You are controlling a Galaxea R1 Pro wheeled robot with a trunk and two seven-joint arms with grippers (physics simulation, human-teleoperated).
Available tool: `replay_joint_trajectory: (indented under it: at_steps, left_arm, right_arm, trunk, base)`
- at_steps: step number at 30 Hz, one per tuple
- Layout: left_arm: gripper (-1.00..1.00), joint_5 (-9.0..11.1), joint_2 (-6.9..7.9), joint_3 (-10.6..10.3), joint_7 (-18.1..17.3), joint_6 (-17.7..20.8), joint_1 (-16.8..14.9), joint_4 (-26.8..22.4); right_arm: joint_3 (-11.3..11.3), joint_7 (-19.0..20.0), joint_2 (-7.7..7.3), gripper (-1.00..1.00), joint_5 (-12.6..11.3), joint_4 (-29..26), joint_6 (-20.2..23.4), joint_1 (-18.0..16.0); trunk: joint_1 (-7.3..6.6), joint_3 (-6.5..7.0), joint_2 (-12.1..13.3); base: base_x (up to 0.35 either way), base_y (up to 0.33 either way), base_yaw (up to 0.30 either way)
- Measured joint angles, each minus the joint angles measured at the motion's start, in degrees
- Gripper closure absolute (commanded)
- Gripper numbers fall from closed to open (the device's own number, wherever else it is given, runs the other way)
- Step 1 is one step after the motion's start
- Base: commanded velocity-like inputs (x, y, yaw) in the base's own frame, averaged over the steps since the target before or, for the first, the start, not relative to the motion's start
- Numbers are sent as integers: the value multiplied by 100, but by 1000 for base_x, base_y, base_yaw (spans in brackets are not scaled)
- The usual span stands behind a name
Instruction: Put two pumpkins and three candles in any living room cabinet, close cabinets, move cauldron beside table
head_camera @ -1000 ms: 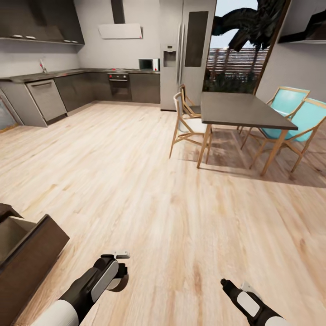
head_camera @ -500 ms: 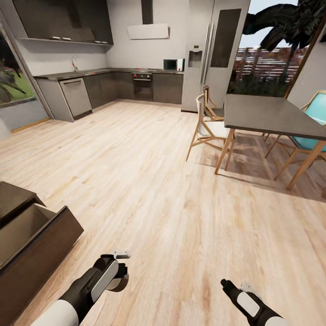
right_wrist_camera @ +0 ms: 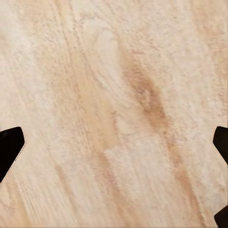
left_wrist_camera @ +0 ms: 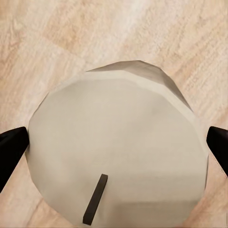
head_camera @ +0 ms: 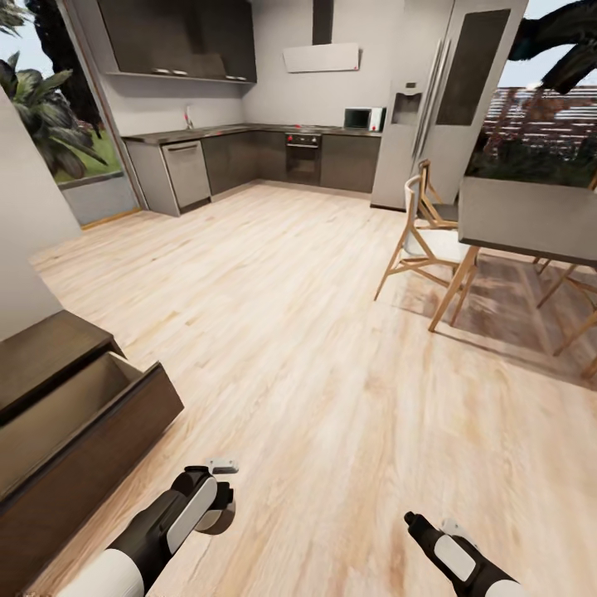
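Left hand grips cream candle; no readable txt.

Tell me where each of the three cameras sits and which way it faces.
Head view: on the head, looking forward and down over plank floor toward the kitchen; open cabinet drawer at left; both arms at the bottom.
Left wrist view: along the left gripper, its fingers around a cream-white candle.
Right wrist view: down along the open right gripper at bare floor.
Shared: the plank floor, in all three.
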Motion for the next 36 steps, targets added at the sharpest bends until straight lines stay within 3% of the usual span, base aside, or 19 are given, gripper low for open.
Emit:
replay_joint_trajectory:
  at_steps: [23, 29, 36]
  left_arm:
    - [100, 15, 0, 6, 1, 0, 0, 2]
    - [100, 4, -7, 2, -1, -3, 0, 4]
    - [100, -2, -9, 3, 0, -6, 0, 6]
  right_arm:
    - [15, -1, 0, -100, 2, 15, -7, 0]
    - [391, -18, 0, -100, -6, 26, -20, 0]
    - [438, -23, 0, -100, -7, 29, -21, 0]
  trunk:
    - [1, 0, 0]
    - [0, 0, 0]
    - [0, 0, 0]
  base:
    - [62, -66, 292]
    - [182, -221, 292]
    - [213, -244, 292]
